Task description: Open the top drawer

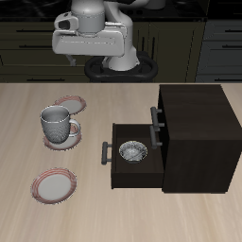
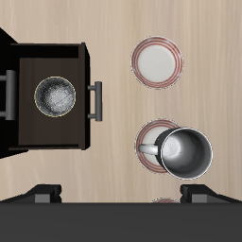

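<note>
The dark wooden cabinet (image 1: 198, 123) stands on the table. Its top drawer is shut, and its grey bar handle (image 1: 155, 124) shows at the cabinet's front; it also shows in the wrist view (image 2: 8, 95). The lower drawer (image 1: 121, 174) below it is pulled out with a metal bowl (image 1: 132, 151) inside, and its own handle (image 1: 105, 151) faces away from the cabinet. My gripper (image 1: 88, 55) hangs high above the back of the table, far from both handles. In the wrist view the gripper (image 2: 121, 194) is open and empty, with its fingertips (image 2: 43, 194) wide apart.
A grey mug (image 1: 57, 125) stands on a pink-rimmed plate beside the open drawer. A second plate (image 1: 69, 104) lies farther back and a third plate (image 1: 55, 184) lies near the table's front edge. Dark kitchen cabinets stand behind the robot.
</note>
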